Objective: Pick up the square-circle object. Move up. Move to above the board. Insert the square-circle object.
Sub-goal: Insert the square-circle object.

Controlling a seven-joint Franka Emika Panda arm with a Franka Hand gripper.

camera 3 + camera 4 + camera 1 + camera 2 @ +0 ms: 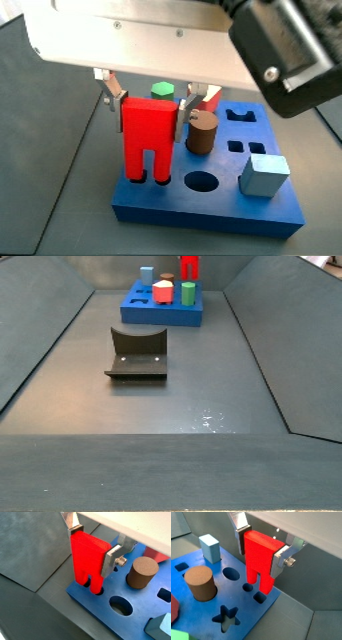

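Gripper (151, 100) pinching the square-circle object (146, 140) by its top, left of centre in a side view, legs just above the board (201, 212) holes, so keep it upright and press straight down, no twisting.

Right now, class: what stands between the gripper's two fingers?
The square-circle object stands between the gripper's fingers, legs down at the board, as both wrist views show.
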